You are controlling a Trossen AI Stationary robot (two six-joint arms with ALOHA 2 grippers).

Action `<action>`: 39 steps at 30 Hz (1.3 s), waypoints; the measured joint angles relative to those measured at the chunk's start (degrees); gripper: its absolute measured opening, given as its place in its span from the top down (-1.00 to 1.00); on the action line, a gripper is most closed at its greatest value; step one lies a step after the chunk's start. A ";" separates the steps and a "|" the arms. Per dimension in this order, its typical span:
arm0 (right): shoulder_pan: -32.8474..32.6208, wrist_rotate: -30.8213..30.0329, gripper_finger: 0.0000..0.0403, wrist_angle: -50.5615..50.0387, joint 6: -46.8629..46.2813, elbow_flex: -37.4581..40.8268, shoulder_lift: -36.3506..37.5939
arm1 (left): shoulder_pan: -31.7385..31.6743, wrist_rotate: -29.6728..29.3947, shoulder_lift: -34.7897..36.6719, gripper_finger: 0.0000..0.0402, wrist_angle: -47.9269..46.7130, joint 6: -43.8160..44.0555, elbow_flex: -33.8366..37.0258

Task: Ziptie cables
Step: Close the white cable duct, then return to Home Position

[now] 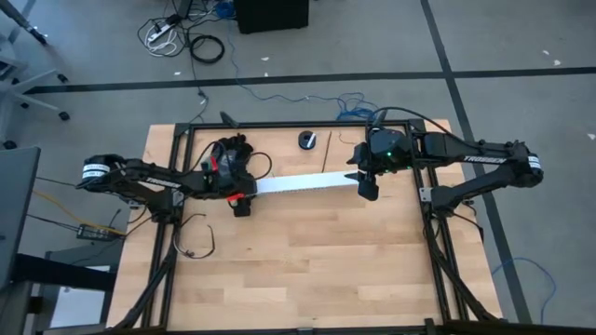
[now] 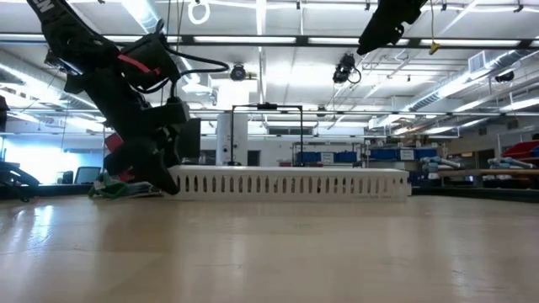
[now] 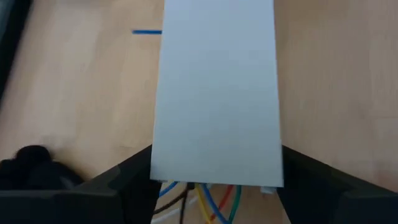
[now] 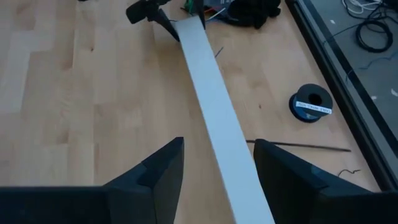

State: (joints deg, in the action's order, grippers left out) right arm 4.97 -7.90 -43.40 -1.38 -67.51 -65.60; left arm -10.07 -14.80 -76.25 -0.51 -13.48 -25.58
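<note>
A long white slotted duct [image 1: 307, 181] lies across the middle of the table, resting flat on its underside [image 2: 290, 183]. My left gripper [image 1: 244, 197] is at the duct's left end, its fingers against both sides. Coloured and dark wires [image 3: 199, 196] come out of that end, and the rest of the cables is hidden under the duct's cover. My right gripper [image 1: 366, 183] is open above the duct's right end. It is raised clear of the duct, with a finger [image 4: 163, 167] out to each side of it [image 4: 217, 124]. My left gripper pinches the duct's left end between its two fingers, one finger [image 3: 134, 177] on each long side [image 3: 155, 168]. The fingers come slanting down from the table's left and lie across the duct. The duct stays flat on the table.
A small black spool [image 1: 307, 140] lies behind the duct, with a thin dark strip [image 4: 298, 146] near it. A thin black wire loop [image 1: 197, 244] lies at the front left. Black frame rails [image 1: 428, 223] run along the table's sides. Bare wood [image 1: 307, 261] lies in front.
</note>
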 joint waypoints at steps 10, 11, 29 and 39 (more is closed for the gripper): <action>0.04 0.00 -0.03 0.00 0.39 0.00 0.00 | 1.36 -3.54 0.00 -0.43 -7.13 -1.09 -4.41; 0.04 0.00 -0.04 0.00 0.39 0.00 0.00 | 1.45 -3.21 0.00 -0.43 -9.28 -0.93 -5.76; 0.07 -0.26 -0.15 -0.16 0.53 0.00 0.00 | 2.01 -3.61 0.00 -0.43 -25.13 0.46 -15.61; 0.07 -3.07 -0.14 -3.80 1.95 0.00 1.43 | 1.97 -3.48 5.90 -0.43 -34.16 2.07 -24.47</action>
State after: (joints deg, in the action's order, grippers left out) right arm 5.04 -10.97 -47.19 0.57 -67.51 -64.17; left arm -8.10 -18.28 -70.34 -34.67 -11.42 -50.06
